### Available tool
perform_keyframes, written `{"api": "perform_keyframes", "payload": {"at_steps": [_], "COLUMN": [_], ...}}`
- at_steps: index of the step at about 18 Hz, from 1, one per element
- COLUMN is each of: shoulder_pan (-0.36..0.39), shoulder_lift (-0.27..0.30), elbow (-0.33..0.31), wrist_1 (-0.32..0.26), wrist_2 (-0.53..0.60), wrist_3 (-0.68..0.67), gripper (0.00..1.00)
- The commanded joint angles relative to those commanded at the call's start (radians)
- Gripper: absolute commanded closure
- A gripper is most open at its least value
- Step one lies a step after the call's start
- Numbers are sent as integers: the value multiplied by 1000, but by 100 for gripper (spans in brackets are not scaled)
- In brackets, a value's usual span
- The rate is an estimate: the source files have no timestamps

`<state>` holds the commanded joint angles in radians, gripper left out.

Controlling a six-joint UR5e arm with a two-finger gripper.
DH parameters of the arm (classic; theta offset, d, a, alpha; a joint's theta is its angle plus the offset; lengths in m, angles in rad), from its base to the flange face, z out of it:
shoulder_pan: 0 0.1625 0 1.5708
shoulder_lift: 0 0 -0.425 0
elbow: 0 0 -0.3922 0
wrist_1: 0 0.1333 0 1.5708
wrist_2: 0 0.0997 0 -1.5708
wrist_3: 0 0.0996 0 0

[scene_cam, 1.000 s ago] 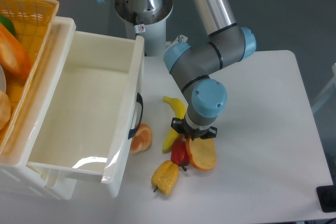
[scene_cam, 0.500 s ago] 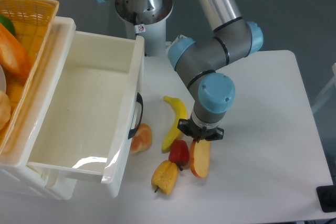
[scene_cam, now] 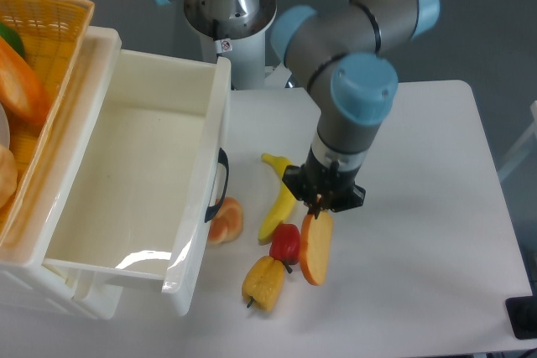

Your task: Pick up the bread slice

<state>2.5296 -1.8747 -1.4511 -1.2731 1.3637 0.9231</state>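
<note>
The bread slice [scene_cam: 315, 248] hangs edge-on below my gripper [scene_cam: 322, 207], tan face and orange crust showing, its upper end pinched between the fingers. It looks lifted well above the white table, beside the red pepper [scene_cam: 286, 242]. My gripper is shut on the slice's top edge; the fingertips are mostly hidden under the black flange.
A banana [scene_cam: 279, 196] lies left of the gripper. A yellow bell pepper [scene_cam: 263, 282] and a pale-orange bread roll [scene_cam: 226, 220] sit lower left. The white bin [scene_cam: 134, 182] fills the left side, with a yellow basket [scene_cam: 42, 56] to its left. The table's right edge [scene_cam: 499, 207] is near.
The slice went from lying flat to standing on edge, then rose with the gripper. The arm has lifted upward and toward the camera, appearing larger.
</note>
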Motion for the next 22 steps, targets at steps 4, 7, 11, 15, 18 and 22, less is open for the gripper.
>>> {"api": "perform_keyframes", "payload": {"at_steps": [4,7,11,15,18,22], "shoulder_pan": [-2,6,12,20,21,25], "shoulder_lift": [38,58,60,71,72,74], "elbow": [3,-2,-20,-28,-28,-26], "wrist_1": [-80,-124,-138,-152,-152,-150], "wrist_2": [-2,6,83,101,101,101], "wrist_3": [164,273,399,414,419,419], "gripper": [100,100,100,100,100,100]}}
